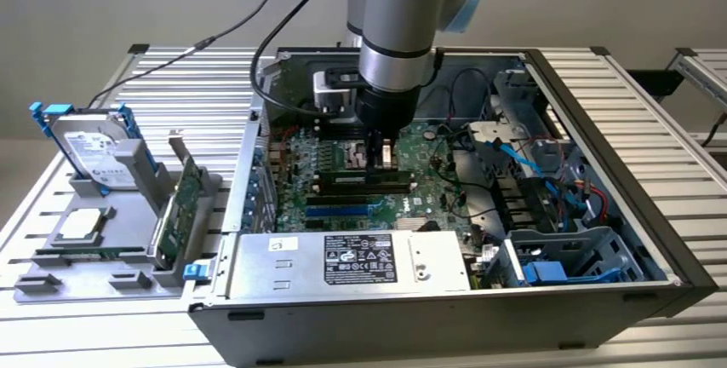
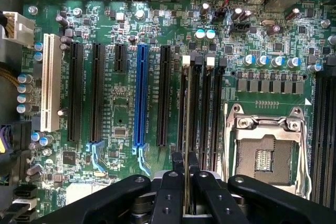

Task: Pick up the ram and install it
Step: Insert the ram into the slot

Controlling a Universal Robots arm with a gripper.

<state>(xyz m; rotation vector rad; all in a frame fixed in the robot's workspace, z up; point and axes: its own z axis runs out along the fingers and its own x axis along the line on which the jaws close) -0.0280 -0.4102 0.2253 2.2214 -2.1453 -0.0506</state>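
Wrist view, gripper [image 2: 186, 160]: we see its two black fingers [image 2: 172, 192] drawn close, pinching the ram [image 2: 185, 190] edge-on as a thin strip between them
Ram: held low over the motherboard [image 2: 121, 114], above the black memory slots [image 2: 192, 108] that lie beside the empty processor socket [image 2: 265, 148]; we cannot tell whether it touches a slot yet
Exterior view, gripper [image 1: 380, 153]: the arm reaches down into the open computer case [image 1: 340, 334], its tip near the board's middle
Risk, alignment: we judge the stick could meet a slot wall instead of the groove if it sits slightly off or tilted in the pinch; a push then might bend stick or board
Risk, latches: the white latches [image 2: 185, 60] at the slot ends could block seating if not swung out; we cannot tell how they stand
Risk, socket: the bare socket is just beside the slots, so a sideways slip could harm its contacts
Case contents: the motherboard, a grey power supply [image 1: 352, 261] along the near wall, blue cables [image 1: 534, 163] and a drive cage [image 1: 568, 257] toward the exterior view's right
Tray [image 1: 128, 236]: this grey holder, outside the case on the exterior view's left, carries a hard drive [image 1: 97, 151] standing upright, a green expansion card [image 1: 182, 202] on its edge, and a flat square silvery part [image 1: 80, 225]
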